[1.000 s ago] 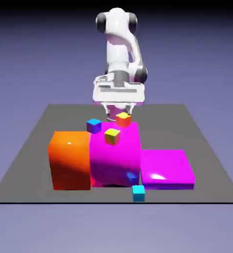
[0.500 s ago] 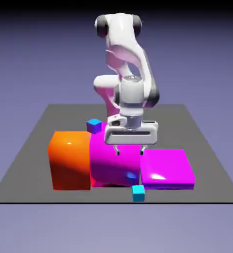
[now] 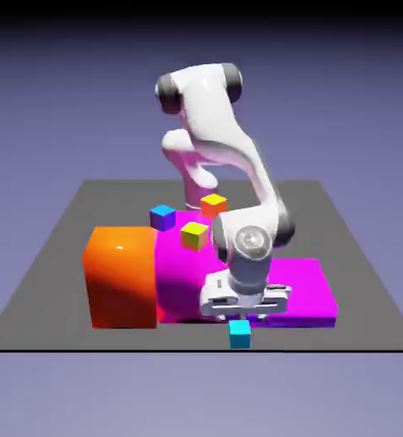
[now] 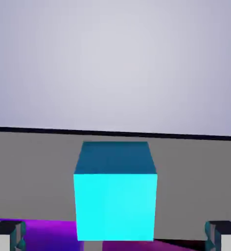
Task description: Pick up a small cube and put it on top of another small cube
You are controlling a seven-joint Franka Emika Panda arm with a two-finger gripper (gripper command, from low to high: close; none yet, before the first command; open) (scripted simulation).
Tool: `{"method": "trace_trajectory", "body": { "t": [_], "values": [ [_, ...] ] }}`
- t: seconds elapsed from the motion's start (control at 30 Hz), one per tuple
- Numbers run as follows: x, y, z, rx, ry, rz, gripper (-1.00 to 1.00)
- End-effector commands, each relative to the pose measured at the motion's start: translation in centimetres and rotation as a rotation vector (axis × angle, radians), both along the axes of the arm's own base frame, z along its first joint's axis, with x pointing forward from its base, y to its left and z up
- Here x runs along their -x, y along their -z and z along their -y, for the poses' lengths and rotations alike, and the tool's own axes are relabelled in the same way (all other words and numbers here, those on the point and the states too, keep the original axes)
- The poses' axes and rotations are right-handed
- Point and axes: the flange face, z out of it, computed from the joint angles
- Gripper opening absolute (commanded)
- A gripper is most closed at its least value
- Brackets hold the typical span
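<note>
Low over the table's (image 3: 60, 282) front edge, the gripper (image 3: 242, 317) hangs just above the small cyan cube (image 3: 240, 334), which sits on the grey surface just in front of the flat magenta slab (image 3: 303, 286). Seen from the hand, the cube (image 4: 115, 196) stands centred between the two grey fingertips (image 4: 7, 235), both well clear of its sides, so the jaws are spread wide and grip nothing. Behind the slab's neighbour, the tall magenta block (image 3: 183, 265), a yellow cube (image 3: 194, 235) rests on top.

Grey table (image 3: 60, 282) carries orange block (image 3: 119, 275), magenta block (image 3: 196, 269), magenta slab (image 3: 303, 290), cyan cube (image 3: 240, 334).
</note>
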Motion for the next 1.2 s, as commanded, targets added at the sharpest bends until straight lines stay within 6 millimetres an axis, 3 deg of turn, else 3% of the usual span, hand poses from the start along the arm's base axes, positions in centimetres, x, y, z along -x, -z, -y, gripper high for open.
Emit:
{"method": "trace_trajectory", "body": {
  "t": [0.0, 0.03, 0.07, 0.1, 0.2, 0.27, 0.3, 0.53, 0.77, 0.87, 1.17],
  "values": [
    [0.6, 2.0, 0.0, 0.000, 0.000, 0.000, 0.00],
    [0.8, 2.6, 0.0, 0.000, -0.001, 0.000, 0.00],
    [0.8, 2.6, 0.0, 0.000, -0.001, 0.000, -1.00],
    [0.8, 2.6, 0.0, 0.000, -0.001, 0.000, -1.00],
    [-0.8, -3.5, 0.0, 0.000, 0.000, 0.000, -1.00],
    [-0.4, -6.4, -4.4, 0.003, -0.089, 0.011, -1.00],
    [0.0, -7.7, -5.6, 0.010, -0.116, 0.014, -1.00],
    [4.1, -16.3, -6.0, 0.070, -0.167, 0.020, -1.00],
    [9.6, -23.9, -6.0, 0.107, -0.203, 0.027, -1.00],
    [12.3, -26.7, -5.8, 0.115, -0.215, 0.030, -1.00],
    [20.1, -31.3, 1.1, 0.075, -0.086, 0.013, -1.00]
  ]
}}
